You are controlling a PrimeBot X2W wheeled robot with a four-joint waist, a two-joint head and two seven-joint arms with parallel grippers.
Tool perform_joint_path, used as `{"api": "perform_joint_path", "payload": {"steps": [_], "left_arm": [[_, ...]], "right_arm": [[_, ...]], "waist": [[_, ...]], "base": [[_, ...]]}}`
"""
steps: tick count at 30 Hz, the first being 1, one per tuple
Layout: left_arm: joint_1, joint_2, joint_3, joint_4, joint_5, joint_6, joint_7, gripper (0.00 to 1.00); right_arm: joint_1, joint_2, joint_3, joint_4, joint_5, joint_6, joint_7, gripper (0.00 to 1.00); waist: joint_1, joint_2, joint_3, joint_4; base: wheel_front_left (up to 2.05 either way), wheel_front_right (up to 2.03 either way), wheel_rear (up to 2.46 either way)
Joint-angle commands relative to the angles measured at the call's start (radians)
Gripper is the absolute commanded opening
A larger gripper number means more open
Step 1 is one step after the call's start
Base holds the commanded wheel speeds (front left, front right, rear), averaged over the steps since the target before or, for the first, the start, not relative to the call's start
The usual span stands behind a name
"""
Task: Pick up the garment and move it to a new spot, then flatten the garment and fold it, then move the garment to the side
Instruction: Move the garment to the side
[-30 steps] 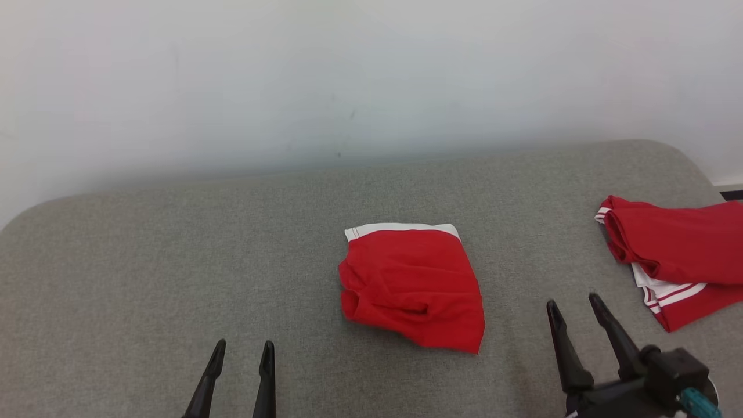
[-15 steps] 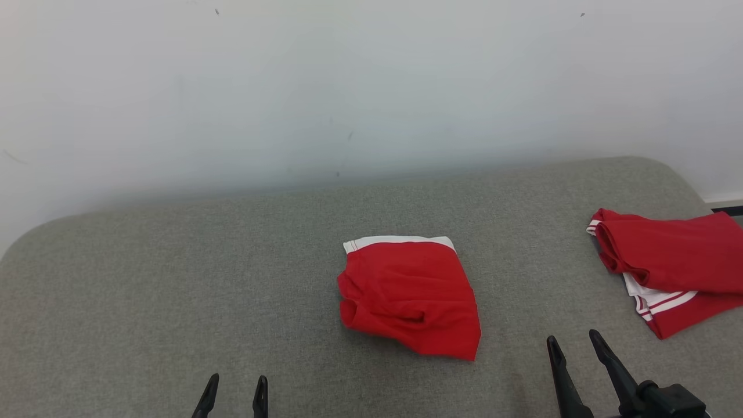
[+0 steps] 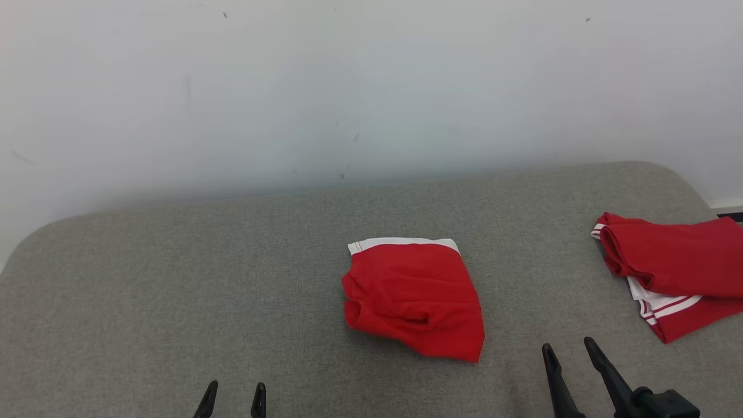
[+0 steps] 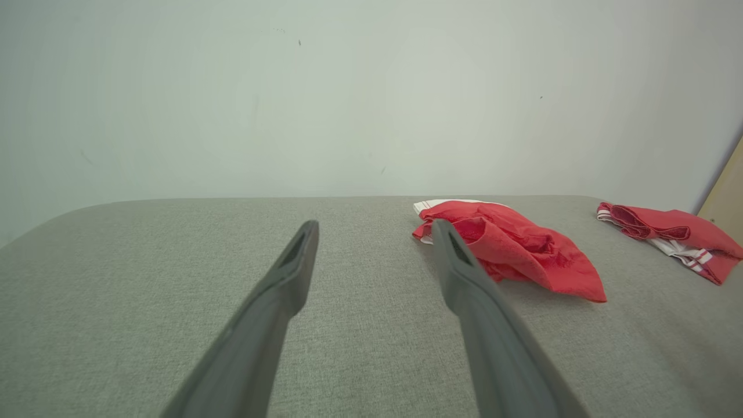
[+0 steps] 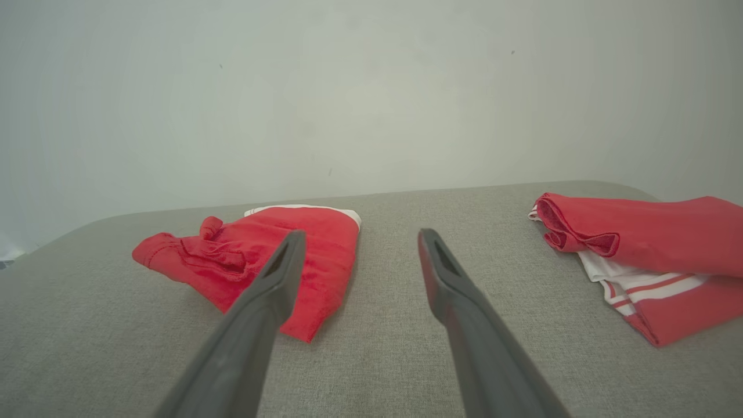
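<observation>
My left gripper and right gripper hang wide and empty. The folded red shorts lie in the middle of the grey padded surface. I should pinch all layers at the near edge, lifting evenly.

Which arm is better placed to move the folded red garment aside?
Probably right: the open right pincer is nearer the folded garment than the left pincer, and the other red pile lies on its side.

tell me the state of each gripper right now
Left gripper: open, holding nothing.
Right gripper: open, holding nothing.
</observation>
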Motion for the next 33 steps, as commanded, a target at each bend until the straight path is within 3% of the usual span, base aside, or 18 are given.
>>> {"api": "perform_joint_path", "payload": {"steps": [1, 8, 13, 19, 24, 33], "left_arm": [[0.017, -0.001, 0.002, 0.006, 0.008, 0.0, -0.006, 1.0], [0.01, -0.002, -0.004, 0.011, 0.005, -0.004, -0.006, 1.0], [-0.008, -0.002, -0.016, 0.016, 0.003, -0.007, -0.006, 1.0], [-0.024, -0.002, -0.045, 0.015, 0.005, -0.001, -0.006, 1.0], [-0.041, -0.002, -0.07, 0.017, 0.013, -0.001, -0.006, 1.0], [-0.082, -0.002, -0.11, 0.018, 0.007, 0.003, -0.006, 1.0]], "right_arm": [[0.009, -0.001, 0.007, 0.003, 0.01, 0.0, -0.001, 1.0], [-0.014, -0.011, 0.037, 0.023, 0.047, 0.0, -0.001, 1.0], [-0.079, -0.016, 0.086, 0.089, 0.173, 0.0, -0.002, 1.0], [-0.238, 0.008, 0.152, 0.272, 0.471, 0.0, -0.001, 1.0], [-0.367, -0.01, 0.23, 0.406, 0.676, 0.0, -0.001, 1.0], [-0.539, -0.066, 0.303, 0.557, 0.905, 0.0, 0.004, 1.0]], "waist": [[0.0, 0.0, 0.0, 0.001], [0.0, 0.0, 0.008, 0.01], [0.0, 0.0, 0.024, 0.023], [0.0, 0.0, 0.048, 0.054], [0.0, 0.0, 0.076, 0.088], [0.0, 0.0, 0.149, 0.141]], "base": [[0.0, 0.0, 0.0], [0.0, 0.0, 0.0], [0.0, 0.0, 0.0], [0.0, 0.0, 0.0], [0.0, 0.0, 0.0], [0.0, 0.0, 0.0]]}}
